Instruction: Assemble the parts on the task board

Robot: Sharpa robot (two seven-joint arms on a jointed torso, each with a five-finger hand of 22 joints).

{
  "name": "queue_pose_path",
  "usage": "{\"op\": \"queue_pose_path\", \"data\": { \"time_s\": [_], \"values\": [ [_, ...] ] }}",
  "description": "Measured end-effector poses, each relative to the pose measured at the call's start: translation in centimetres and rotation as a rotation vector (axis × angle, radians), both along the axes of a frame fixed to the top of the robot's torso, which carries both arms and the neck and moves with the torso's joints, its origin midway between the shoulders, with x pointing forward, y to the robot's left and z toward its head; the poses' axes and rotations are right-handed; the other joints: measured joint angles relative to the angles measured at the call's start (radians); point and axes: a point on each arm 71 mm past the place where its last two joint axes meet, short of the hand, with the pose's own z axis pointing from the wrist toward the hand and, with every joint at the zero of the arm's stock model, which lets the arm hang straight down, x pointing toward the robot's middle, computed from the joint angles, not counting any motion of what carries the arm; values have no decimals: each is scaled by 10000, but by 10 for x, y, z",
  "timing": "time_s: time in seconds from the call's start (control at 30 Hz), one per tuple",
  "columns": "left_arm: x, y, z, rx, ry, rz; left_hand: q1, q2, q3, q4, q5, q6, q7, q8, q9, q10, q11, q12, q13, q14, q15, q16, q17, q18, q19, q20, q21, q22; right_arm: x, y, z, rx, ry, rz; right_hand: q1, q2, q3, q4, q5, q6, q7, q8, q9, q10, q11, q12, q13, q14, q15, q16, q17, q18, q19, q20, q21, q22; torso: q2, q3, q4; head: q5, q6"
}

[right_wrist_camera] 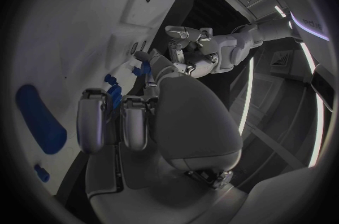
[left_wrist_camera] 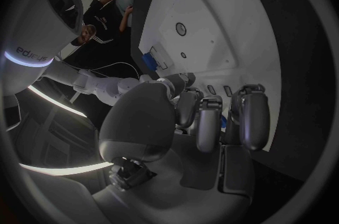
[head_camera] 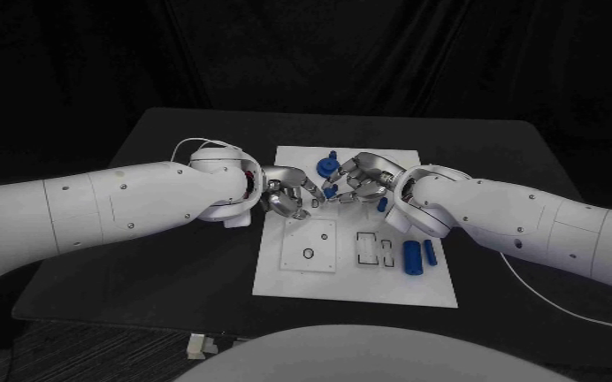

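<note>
Hands: left hand [head_camera: 288, 194] curled holding nothing, right hand [head_camera: 361, 182] pinching one blue part [head_camera: 332, 191] above task board [head_camera: 300, 280].

I read this as a robotics lab or test cell. A black table [head_camera: 166, 134] sits against dark curtain backdrop [head_camera: 306, 28] running from 9 through 12 to 3 o'clock. A white task board [head_camera: 287, 285] lies at centre. Ceiling light strips [right_wrist_camera: 248, 94] and bare fittings overhead look industrial.
</note>
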Motion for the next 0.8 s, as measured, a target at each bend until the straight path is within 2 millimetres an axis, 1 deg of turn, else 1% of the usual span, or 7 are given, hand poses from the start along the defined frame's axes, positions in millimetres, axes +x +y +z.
{"op": "queue_pose_path", "data": {
  "time_s": [0.2, 0.27, 0.33, 0.43, 0.53, 0.77, 0.8],
  "values": [
    [0, -2, 0, -90, -38, -44, 40, -40, 30, 31, 0, -222, -67, 1, -90, -41, -41, -41, -34, -3, -3, 0, 0, 0, -1, -1, 0, 0, 1, 1, 0, 14, 28, -13, 0, -1, 0, 0, -8, 26, 27, -1, -2, 11, 11, 0, 0, 0, 0, 0, 0, 0, 0, 0, 0, -1, 2, 0, 7, -5, 0],
    [0, -2, 0, -113, -54, -44, 39, -39, 60, 11, 0, -411, -85, -34, -141, -16, -66, -41, -33, -4, -70, 0, 0, 0, -38, -38, 0, 0, 1, 1, 0, 9, 30, -33, 1, -1, 0, 0, -8, 26, 27, -2, -3, 29, 29, 0, 0, 0, 0, 0, 0, 0, 0, 0, -29, -1, 2, -1, 8, -6, 0],
    [0, -3, -1, -133, -68, -41, 39, -39, 79, 24, 0, -549, -119, -40, -185, -42, -114, -41, -34, -1, -72, 0, 0, 0, -38, -38, 0, 0, 2, 0, 0, 7, 30, -52, 1, -1, -1, -1, -8, 26, 28, -2, -3, 28, 28, 0, 0, 0, 0, 0, 0, -1, 0, 0, -41, -1, 4, -2, 9, -6, 0],
    [0, -3, -1, -169, -99, -36, 39, -39, 90, 36, 0, -601, -140, -40, -200, -42, -114, -40, -33, -1, -72, 0, 0, 0, -38, -38, 0, 0, 3, 0, 0, 2, 40, -77, 1, -1, -16, -16, -8, 20, 34, -3, -3, 29, 29, 0, 0, 0, 0, 0, 0, -1, 0, 0, -41, -1, 6, -2, 9, -6, 0],
    [0, -3, -1, -207, -138, -29, 39, -39, 90, 35, 0, -383, -107, -44, -178, -42, -114, -40, -33, -1, -72, 0, 0, -1, -38, -38, 0, 0, 3, 0, 0, -7, 59, -88, 1, -1, -27, -27, -8, -25, 79, -3, -6, 28, 28, 0, 0, 0, 0, 0, 0, -1, 0, 0, -79, -1, 6, -2, 9, -1, 0],
    [-2, -4, 1, -343, -202, -88, 0, -78, 117, 63, 37, 0, -44, 9, -131, -42, -113, -40, -26, -1, -72, 0, 0, 0, -2, -73, 0, 0, 4, 0, -1, -122, 95, -157, 2, -2, -54, 0, 34, -27, 81, -64, -54, 28, 28, 0, 0, 28, 28, 0, 0, -2, 35, 34, -124, -2, 6, -2, 9, 8, 0],
    [-2, -5, 1, -365, -210, -100, 0, -78, 146, 92, 37, 66, -12, 9, -121, -42, -113, -41, -25, -1, -72, 0, 0, 0, -2, -73, 0, 0, 4, 0, -1, -144, 99, -167, 2, -2, -54, 0, 49, -69, 122, -69, -54, 7, 50, 0, 0, 24, 30, 0, 0, -1, 34, 34, -124, -2, 6, -2, 9, 8, 0]
  ]
}}
